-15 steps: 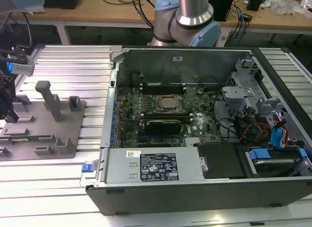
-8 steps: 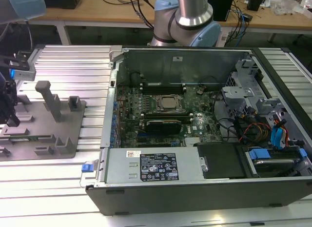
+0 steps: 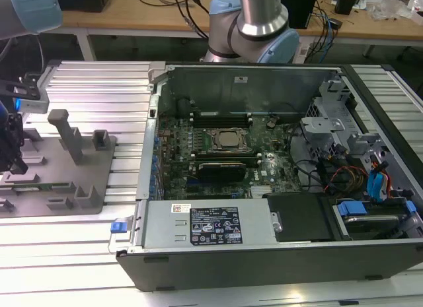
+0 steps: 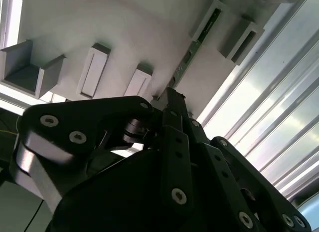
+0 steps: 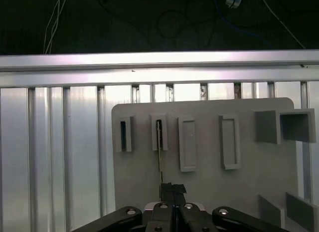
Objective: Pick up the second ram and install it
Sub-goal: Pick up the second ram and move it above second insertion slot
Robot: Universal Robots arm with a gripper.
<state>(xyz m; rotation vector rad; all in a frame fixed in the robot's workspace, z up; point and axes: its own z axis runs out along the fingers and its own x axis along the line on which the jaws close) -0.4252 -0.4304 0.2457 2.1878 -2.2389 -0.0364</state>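
Observation:
The second ram (image 5: 159, 157) is a thin green stick standing on edge in a slot of the grey holder plate (image 5: 209, 187). It also appears in the second wrist view (image 4: 192, 50) and as a green strip in the exterior view (image 3: 46, 186). My gripper (image 5: 173, 186) has its black fingers pressed together at the stick's near end. In the exterior view the gripper (image 3: 18, 167) hangs over the plate's far left end. The second wrist view shows the gripper (image 4: 172, 95) meeting the end of the stick.
The open computer case (image 3: 158, 89) lies at the exterior view's right of the plate, with a silver processor (image 3: 229, 140) and memory slots (image 3: 221, 117) on its board. Grey posts (image 3: 66, 132) rise from the plate. Ribbed aluminium table (image 3: 99, 79) surrounds both.

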